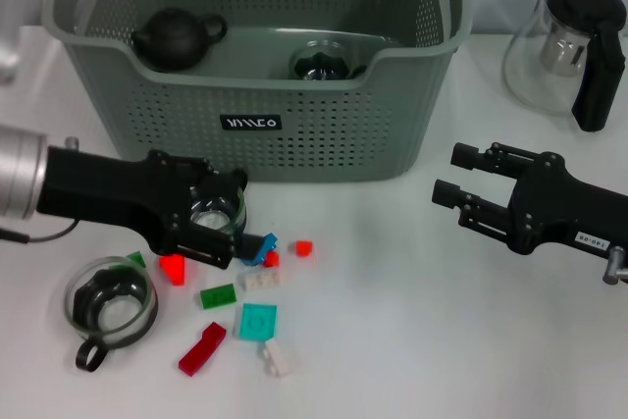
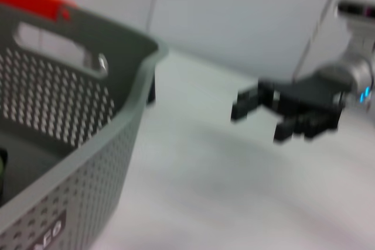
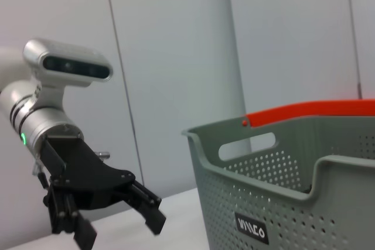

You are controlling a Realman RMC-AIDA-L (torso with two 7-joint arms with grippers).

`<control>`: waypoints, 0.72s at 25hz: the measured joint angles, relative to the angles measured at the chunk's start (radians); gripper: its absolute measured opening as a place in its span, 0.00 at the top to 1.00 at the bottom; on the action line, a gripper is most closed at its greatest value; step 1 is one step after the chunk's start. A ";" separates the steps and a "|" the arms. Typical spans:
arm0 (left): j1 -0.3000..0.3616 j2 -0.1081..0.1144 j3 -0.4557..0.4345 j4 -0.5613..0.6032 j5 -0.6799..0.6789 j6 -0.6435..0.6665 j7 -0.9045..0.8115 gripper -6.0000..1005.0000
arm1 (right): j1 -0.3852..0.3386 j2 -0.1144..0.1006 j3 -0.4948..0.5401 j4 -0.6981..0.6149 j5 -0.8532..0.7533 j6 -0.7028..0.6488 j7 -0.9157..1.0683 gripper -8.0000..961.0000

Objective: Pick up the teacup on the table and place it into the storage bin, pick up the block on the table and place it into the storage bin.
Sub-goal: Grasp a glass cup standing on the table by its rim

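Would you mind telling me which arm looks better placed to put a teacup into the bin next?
The left. Its gripper is open and empty above a small glass teacup on the table just in front of the bin. The right gripper hangs open and empty to the bin's right.

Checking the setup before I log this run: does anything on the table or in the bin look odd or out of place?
Nothing looks damaged or spilled. The blocks lie loosely scattered before the storage bin. The left gripper is open and empty above a small glass teacup on the table. The right gripper hangs open and empty.
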State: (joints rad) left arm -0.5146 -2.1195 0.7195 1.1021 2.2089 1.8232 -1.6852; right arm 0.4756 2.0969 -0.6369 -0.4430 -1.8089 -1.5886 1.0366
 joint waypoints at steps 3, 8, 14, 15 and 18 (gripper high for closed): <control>-0.055 0.005 0.092 0.084 0.107 0.005 -0.120 0.07 | 0.000 0.000 0.015 0.012 0.000 0.000 -0.005 0.39; -0.145 0.006 0.242 0.153 0.296 -0.004 -0.241 0.07 | -0.001 0.000 0.032 0.025 0.000 0.000 -0.015 0.39; -0.226 -0.015 0.320 0.165 0.453 -0.058 -0.336 0.07 | -0.002 0.000 0.041 0.035 0.000 -0.004 -0.016 0.39; -0.232 -0.019 0.327 0.163 0.464 -0.071 -0.343 0.07 | -0.002 0.000 0.041 0.038 0.000 -0.005 -0.016 0.39; -0.238 -0.036 0.368 0.158 0.496 -0.112 -0.350 0.07 | 0.000 0.000 0.042 0.045 0.000 -0.008 -0.017 0.39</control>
State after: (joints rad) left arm -0.7523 -2.1554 1.0879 1.2597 2.7051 1.7110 -2.0354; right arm 0.4754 2.0968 -0.5949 -0.3984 -1.8085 -1.5963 1.0193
